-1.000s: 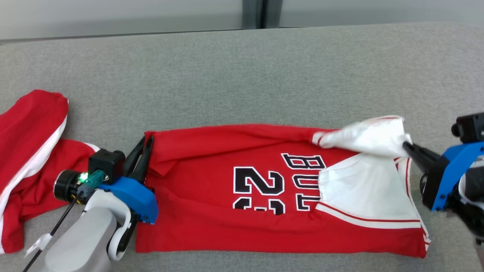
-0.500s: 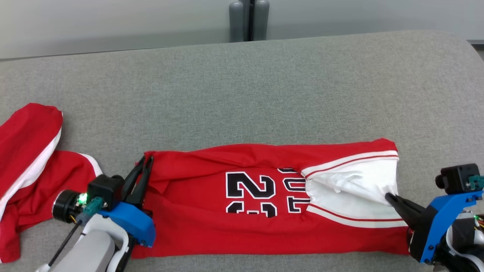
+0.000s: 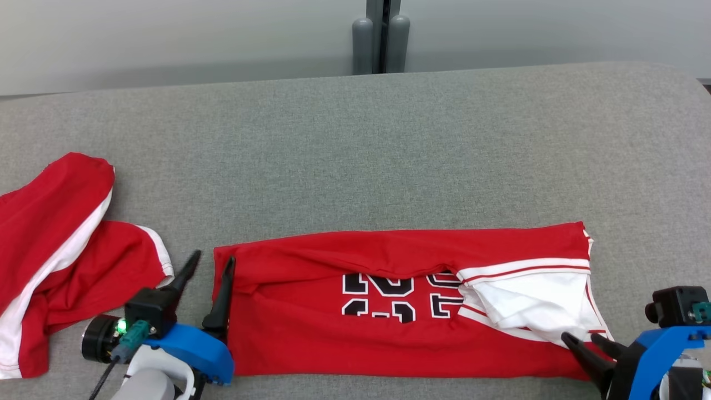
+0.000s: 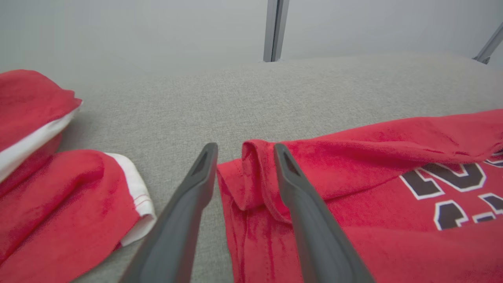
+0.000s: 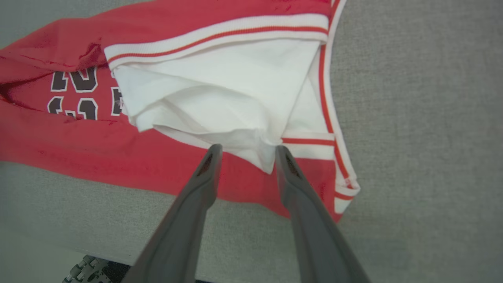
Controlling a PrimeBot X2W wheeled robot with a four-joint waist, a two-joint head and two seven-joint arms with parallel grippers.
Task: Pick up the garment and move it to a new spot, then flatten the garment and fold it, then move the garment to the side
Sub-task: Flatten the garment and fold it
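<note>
Red garment (image 3: pixel 389 333) lies along the near edge of the grey fabric surface (image 3: pixel 355 155) as a long flat band, its far edge folded towards the robot so that the fold covers the upper half of the black-and-white number and lettering; a second ago more of the print was bare and the white lining at the right end was lifted off the cloth. Then both grippers were pinched shut on the cloth, and now both have let go. The left gripper (image 3: pixel 213 257) has its fingers spread apart at the garment's left end: in the left wrist view (image 4: pixel 245 146) one finger lies over the red cloth, the other over the bare grey surface, with the rolled edge loose between them. The right gripper (image 3: pixel 580 335) also stands parted at the right end, and its wrist view (image 5: pixel 248 148) shows the corner of the white lining lying slack between the fingertips, not pinched. A second red garment (image 3: pixel 55 250) with white trim is heaped just left of the left gripper, apart from the folded one. Two grey posts (image 3: pixel 380 44) stand behind the far edge
</note>
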